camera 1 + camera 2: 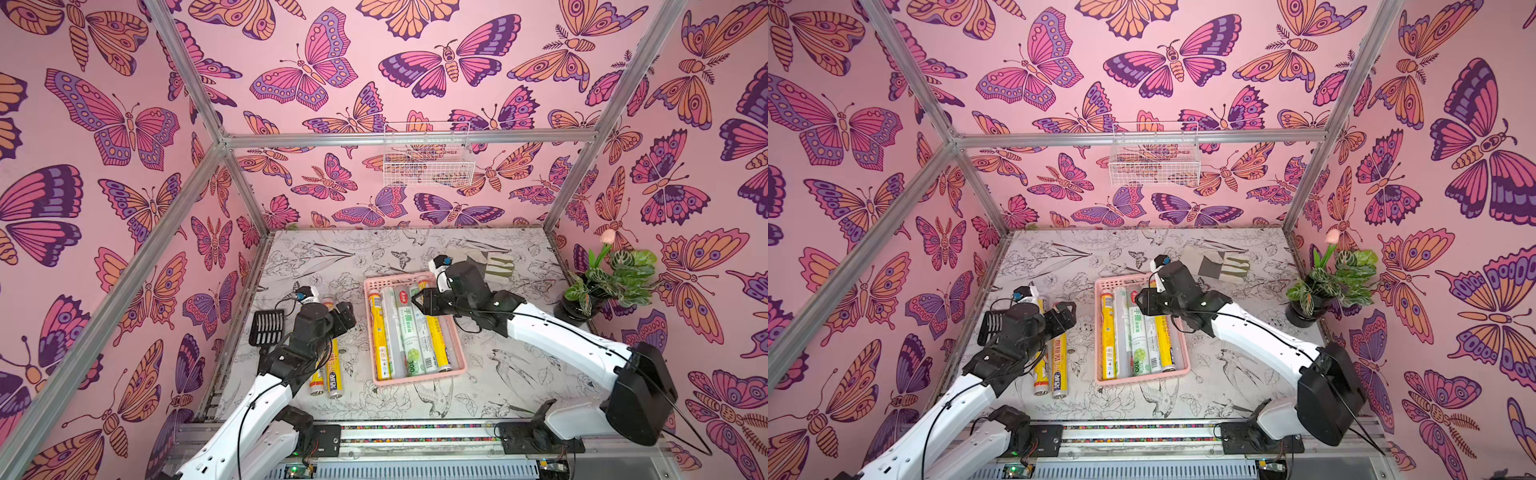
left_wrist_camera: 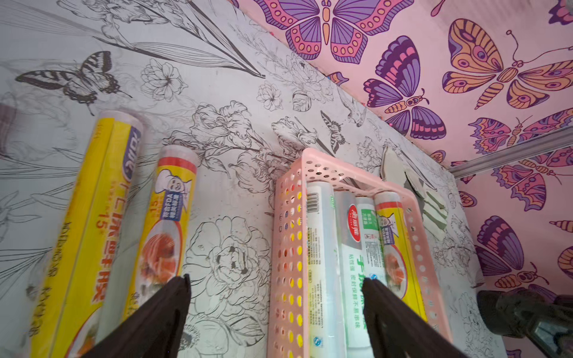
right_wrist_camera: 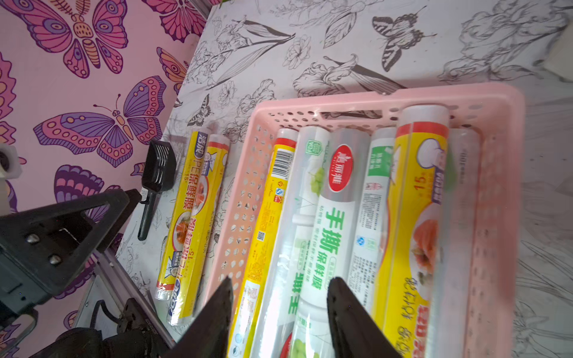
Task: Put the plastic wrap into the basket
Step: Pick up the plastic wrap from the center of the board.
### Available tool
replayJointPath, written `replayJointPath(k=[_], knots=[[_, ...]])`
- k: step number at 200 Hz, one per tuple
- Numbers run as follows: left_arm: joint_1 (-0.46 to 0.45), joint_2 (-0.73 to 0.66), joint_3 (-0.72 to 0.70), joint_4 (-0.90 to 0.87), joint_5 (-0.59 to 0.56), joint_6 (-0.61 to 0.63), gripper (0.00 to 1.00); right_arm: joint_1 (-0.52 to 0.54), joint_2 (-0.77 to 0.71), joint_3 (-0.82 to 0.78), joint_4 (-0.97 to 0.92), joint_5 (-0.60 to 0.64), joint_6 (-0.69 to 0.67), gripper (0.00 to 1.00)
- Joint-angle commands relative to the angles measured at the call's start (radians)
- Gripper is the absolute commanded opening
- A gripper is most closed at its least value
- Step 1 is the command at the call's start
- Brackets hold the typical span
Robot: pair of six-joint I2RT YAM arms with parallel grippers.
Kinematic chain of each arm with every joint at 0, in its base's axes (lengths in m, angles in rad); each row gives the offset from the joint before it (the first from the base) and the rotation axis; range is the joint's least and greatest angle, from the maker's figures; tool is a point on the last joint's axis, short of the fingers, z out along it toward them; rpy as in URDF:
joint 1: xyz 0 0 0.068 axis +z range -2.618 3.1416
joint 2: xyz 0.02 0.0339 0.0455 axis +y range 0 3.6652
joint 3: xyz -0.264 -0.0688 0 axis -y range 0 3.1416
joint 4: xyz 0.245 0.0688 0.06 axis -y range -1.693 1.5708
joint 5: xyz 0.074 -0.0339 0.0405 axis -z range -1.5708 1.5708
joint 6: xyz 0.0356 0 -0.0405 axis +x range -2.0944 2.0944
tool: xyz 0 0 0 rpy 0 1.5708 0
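The mounting rail runs along the near edge, closest of all. Just beyond it lie the two yellow rolls of plastic wrap not yet put away — side by side, touching, on the table just left of the pink basket. Their long axes run near to far, parallel to the basket's long sides.

The left gripper hangs above their far half, its fingers spread wide with nothing between them. In the left wrist view those fingers straddle the bare strip of table between the right-hand roll and the basket wall, so the rolls sit a little left of the gap. The spread runs across the rolls' length, which looks right for a pinch after a shift left and a drop.

The right gripper hovers over the basket's far end, half spread, pinching nothing I can make out, above the five or six rolls lying lengthwise inside. The left gripper is plainly the nearer to what remains.
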Motion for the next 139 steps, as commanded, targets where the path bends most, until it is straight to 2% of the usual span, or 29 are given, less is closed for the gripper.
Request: replayJointPath(k=[1, 19, 55, 74, 104, 139], knots=[[0.007, -0.021, -0.011, -0.066, 0.038, 0.002, 0.82, 0.029, 0.041, 0.050, -0.037, -0.046, -0.003, 0.52], [0.007, 0.008, 0.006, -0.105, 0.084, 0.011, 0.73, 0.048, 0.068, 0.056, -0.023, -0.061, 0.004, 0.52], [0.007, 0.113, 0.037, -0.159, 0.118, 0.018, 0.63, 0.056, 0.111, 0.079, -0.015, -0.096, 0.011, 0.52], [0.007, 0.171, 0.075, -0.252, 0.046, 0.020, 0.56, 0.056, 0.149, 0.101, -0.034, -0.108, 0.005, 0.52], [0.007, 0.240, 0.091, -0.319, -0.075, 0.015, 0.55, 0.056, 0.154, 0.103, -0.036, -0.102, -0.001, 0.52], [0.007, 0.353, 0.129, -0.347, -0.107, 0.051, 0.47, 0.056, 0.171, 0.114, -0.051, -0.100, -0.012, 0.52]])
